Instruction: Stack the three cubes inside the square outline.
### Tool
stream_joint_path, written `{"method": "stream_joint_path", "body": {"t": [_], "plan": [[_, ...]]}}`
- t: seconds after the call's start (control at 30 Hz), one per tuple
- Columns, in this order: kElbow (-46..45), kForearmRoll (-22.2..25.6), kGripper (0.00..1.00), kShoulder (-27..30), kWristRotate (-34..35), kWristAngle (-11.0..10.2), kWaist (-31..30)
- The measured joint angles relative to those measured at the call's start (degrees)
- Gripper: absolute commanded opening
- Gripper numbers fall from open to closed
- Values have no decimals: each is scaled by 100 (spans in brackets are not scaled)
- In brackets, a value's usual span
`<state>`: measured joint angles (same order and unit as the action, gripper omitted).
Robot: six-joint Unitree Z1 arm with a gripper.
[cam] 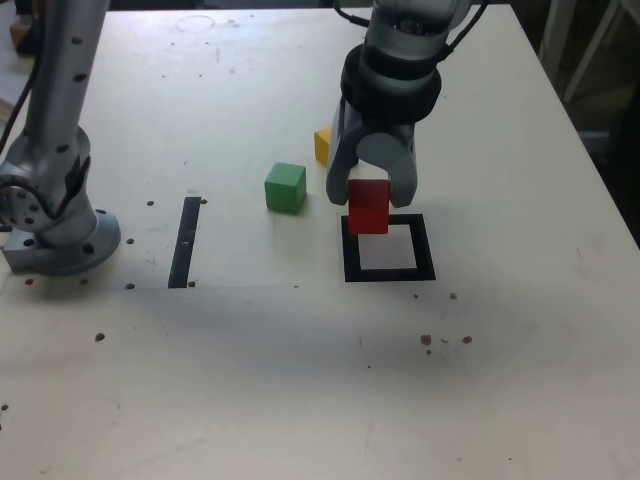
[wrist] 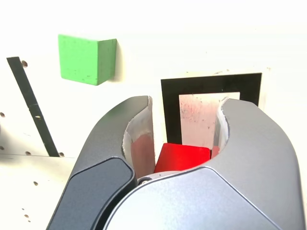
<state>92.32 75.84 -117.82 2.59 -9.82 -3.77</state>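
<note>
The pale table (cam: 240, 400) carries it all, and the arm (cam: 72, 70) rises from its base at the exterior view's left. Its gripper (cam: 371, 198) is clenched on the red cube (cam: 368, 215), which shows between both fingers in the wrist view too. In the exterior view, the cube overlaps the far left part of the square outline (cam: 425, 262) and looks raised off the table, though its height is hard to judge. No cube shows set down in the frame; its pale centre is partly covered by the held one.

The step looks to be placing the bottom cube. I would shift it right and a little nearer, check it against all four inner edges, square its faces to the tape, then lower straight down. Release only once it sits flat (a crooked base spoils everything above), spread the fingers evenly and lift straight up so neither pad drags it.

The green cube (cam: 286, 188) stands left of the outline and slightly farther. The yellow cube (cam: 322, 146) is farther back, partly hidden behind the gripper. Both are outside the frame, probably for the upper layers.
</note>
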Motion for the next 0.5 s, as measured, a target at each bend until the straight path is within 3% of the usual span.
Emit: {"method": "stream_joint_path", "body": {"t": [0.5], "plan": [[-112,-401,27,-360,32,-42,253]]}}
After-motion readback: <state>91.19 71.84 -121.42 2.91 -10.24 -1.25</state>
